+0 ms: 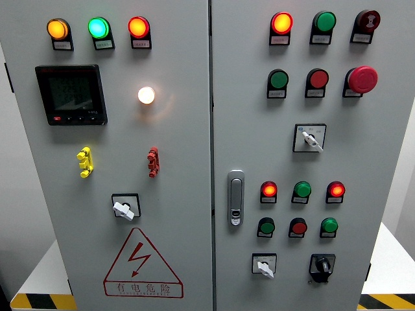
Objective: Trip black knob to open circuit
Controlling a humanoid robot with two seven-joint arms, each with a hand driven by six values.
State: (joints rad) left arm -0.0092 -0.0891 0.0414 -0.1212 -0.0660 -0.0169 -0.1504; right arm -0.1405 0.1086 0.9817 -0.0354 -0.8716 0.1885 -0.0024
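You are facing a grey cabinet (181,214) with two doors, split by a vertical seam just right of the middle. Neither hand is in view, so you cannot tell whether either one is spread or closed.

The black knob (321,265) sits at the bottom right of the right door, near its lower edge, with its pointer tilted down to the left. To its left, apart from it, is a white switch (264,267). Bare panel lies between the two and to the knob's right, up to the door edge.

You have three white switches in all: that one, one higher on the right door (311,138), and one on the left door (124,208). The left door also carries three lit lamps along the top, a dark display (70,94), a glowing white lamp (146,95), a yellow clip (85,162), a red clip (153,162) and a warning triangle (141,264). A silver latch (235,197) stands beside the seam. A red mushroom button (362,79) sits near the right edge.
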